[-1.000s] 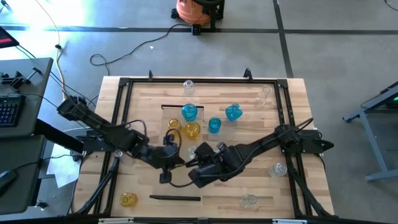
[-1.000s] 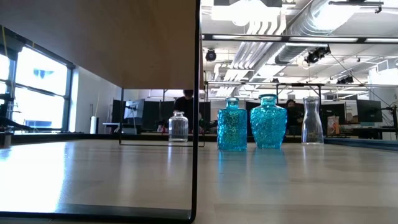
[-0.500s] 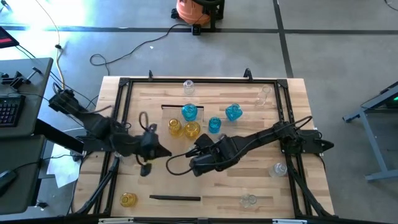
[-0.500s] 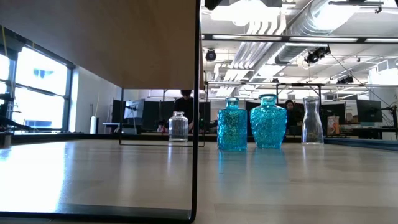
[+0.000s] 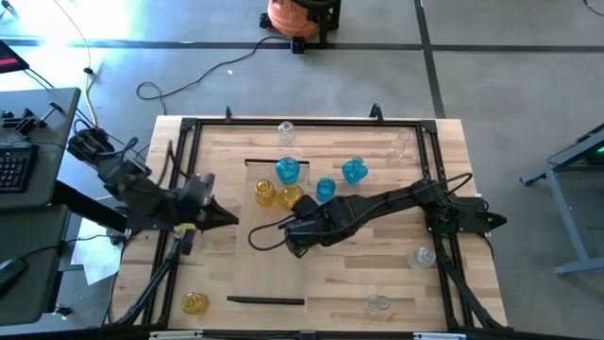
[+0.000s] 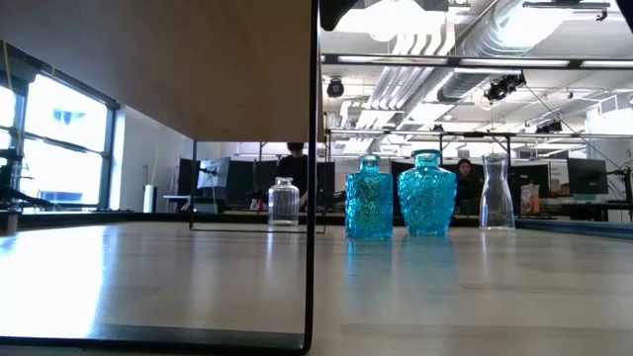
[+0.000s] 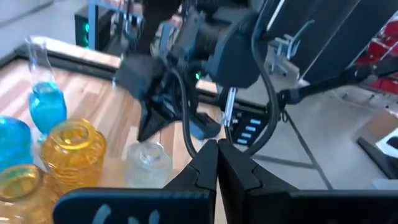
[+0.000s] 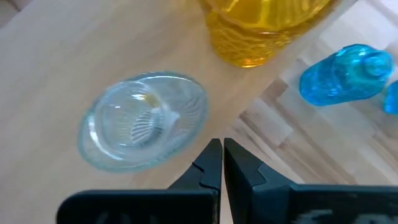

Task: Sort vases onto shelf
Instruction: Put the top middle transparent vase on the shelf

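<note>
The right gripper, clenched and empty, hangs low right above a clear vase standing on the shelf, at the centre of the high view. With fingers pinched together it cannot take the vase; if it drops or swings, it would likely knock the vase over or roll it into the yellow vases just beyond. Those crowd the blue vases at upper centre, so one bump could topple several. The left gripper, also clenched on nothing, sits at centre left, clear of the glass. More vases lie scattered along the table's upper and lower edges, still unsorted.
</note>
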